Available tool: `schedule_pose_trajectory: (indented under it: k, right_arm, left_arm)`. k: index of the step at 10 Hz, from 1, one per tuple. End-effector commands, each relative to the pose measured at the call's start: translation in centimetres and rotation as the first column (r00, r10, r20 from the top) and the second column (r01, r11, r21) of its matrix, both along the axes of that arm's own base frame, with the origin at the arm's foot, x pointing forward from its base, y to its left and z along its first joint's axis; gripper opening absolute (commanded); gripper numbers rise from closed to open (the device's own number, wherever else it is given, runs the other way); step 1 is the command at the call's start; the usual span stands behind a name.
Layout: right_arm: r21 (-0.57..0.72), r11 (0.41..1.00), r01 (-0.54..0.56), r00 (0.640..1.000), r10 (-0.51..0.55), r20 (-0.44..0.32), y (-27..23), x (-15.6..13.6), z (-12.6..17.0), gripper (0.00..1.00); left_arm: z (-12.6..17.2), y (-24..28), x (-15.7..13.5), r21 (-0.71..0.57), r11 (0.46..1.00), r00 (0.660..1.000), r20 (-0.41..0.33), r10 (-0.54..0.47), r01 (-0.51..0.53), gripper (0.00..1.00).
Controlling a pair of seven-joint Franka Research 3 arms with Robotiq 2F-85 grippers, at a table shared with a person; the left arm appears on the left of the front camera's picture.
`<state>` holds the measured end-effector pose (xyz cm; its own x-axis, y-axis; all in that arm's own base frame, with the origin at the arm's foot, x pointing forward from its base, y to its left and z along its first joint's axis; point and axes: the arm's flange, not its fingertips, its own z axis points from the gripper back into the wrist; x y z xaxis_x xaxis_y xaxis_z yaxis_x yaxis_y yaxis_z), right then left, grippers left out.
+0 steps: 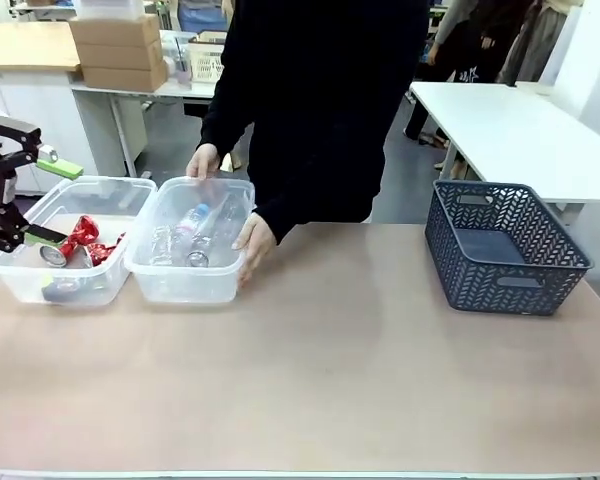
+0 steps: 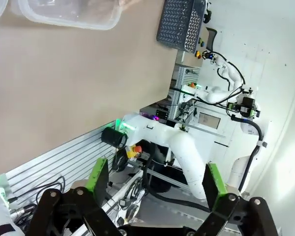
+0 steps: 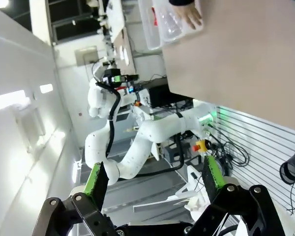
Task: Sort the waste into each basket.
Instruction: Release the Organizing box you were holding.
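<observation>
Left gripper (image 1: 42, 198) sits at the table's left edge in the front view, jaws spread wide, nothing between the green pads (image 1: 65, 167); its lower finger reaches over the near-left corner of the left tub (image 1: 20, 275). In the left wrist view the same gripper (image 2: 154, 184) stands apart and empty, aimed off the table edge toward the robot's base. Right gripper (image 3: 155, 179), seen from its own wrist camera, is likewise spread, fingers holding nothing, pointed past the table edge at the rig below

Left tub holds red cans (image 1: 78, 240) with silver ends, lying on their sides near its middle. Right tub (image 1: 185, 285) stands just beside the left one, rims close or touching, cannot tell which. It holds clear plastic bottles (image 1: 190, 235) lying down, one light blue cap visible

Person in dark clothing stands at the far side. One hand (image 1: 203, 160) rests on the right tub's far rim, the other hand (image 1: 254, 243) lies against its right wall near the front corner

Dark blue-grey lattice basket (image 1: 504, 247) stands on the right part of the table (image 1: 330, 380), well apart from both tubs
</observation>
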<state>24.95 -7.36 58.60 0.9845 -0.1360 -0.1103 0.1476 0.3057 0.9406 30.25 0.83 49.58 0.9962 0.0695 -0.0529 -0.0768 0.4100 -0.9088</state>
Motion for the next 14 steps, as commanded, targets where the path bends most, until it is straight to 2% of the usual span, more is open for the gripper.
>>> schedule_pose_trajectory:
  k: [1,14]
  right_arm:
    - [-0.005,1.000,-0.009,1.000,0.009,0.026,-0.82,-0.29,-0.15,1.00]
    - [-0.005,1.000,-0.009,1.000,0.009,0.026,-0.82,-0.29,-0.15,1.00]
  left_arm:
    - [-0.08,0.78,-0.22,0.001,1.000,1.000,0.026,-0.016,0.016,1.00]
    - [-0.08,0.78,-0.22,0.001,1.000,1.000,0.026,-0.016,0.016,1.00]
